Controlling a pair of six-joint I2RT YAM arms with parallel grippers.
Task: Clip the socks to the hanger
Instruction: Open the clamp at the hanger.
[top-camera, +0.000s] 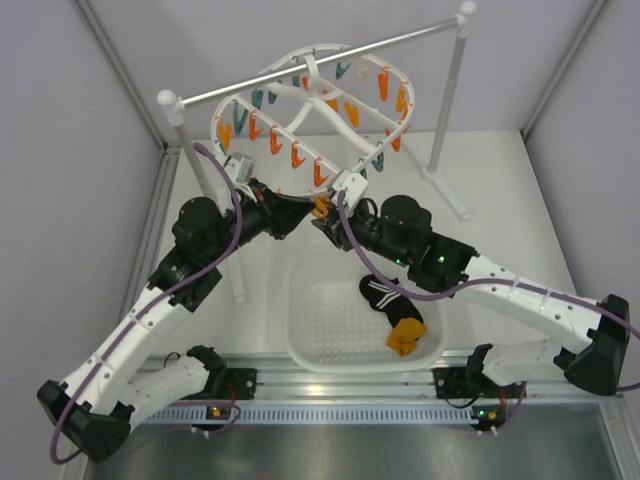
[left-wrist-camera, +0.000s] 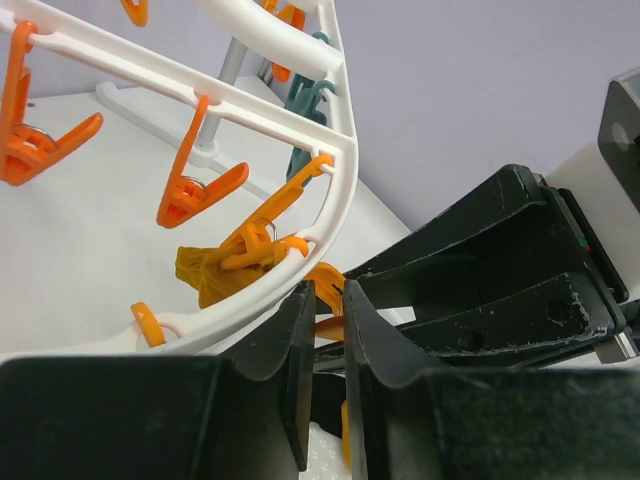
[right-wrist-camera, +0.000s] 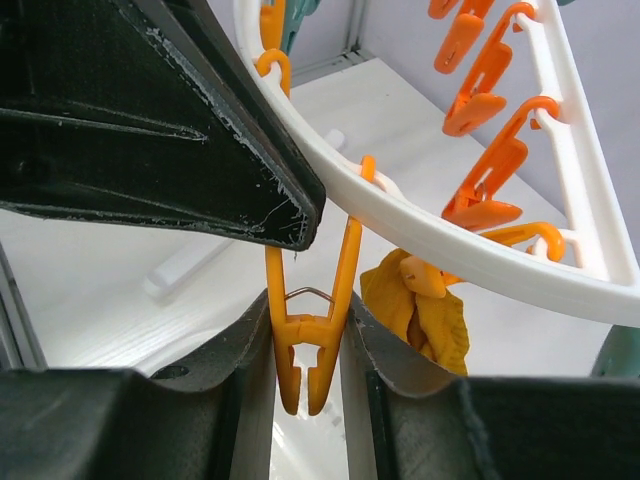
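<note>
One mustard sock (right-wrist-camera: 420, 310) hangs clipped to the hanger (right-wrist-camera: 440, 245). My right gripper (right-wrist-camera: 307, 300) pinches the next clothespin (right-wrist-camera: 300, 370). My left gripper (left-wrist-camera: 325, 300) is nearly closed, and I cannot tell whether it holds anything. A striped sock (top-camera: 383, 293) and a second mustard sock (top-camera: 405, 337) wait in the basket (top-camera: 300, 330).

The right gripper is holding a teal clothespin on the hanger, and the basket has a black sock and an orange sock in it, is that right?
Not quite. The clothespin held by the right gripper is orange, not teal; the right wrist view shows it. It does hang on the hanger, and the basket does hold a black sock and an orange sock.
</note>
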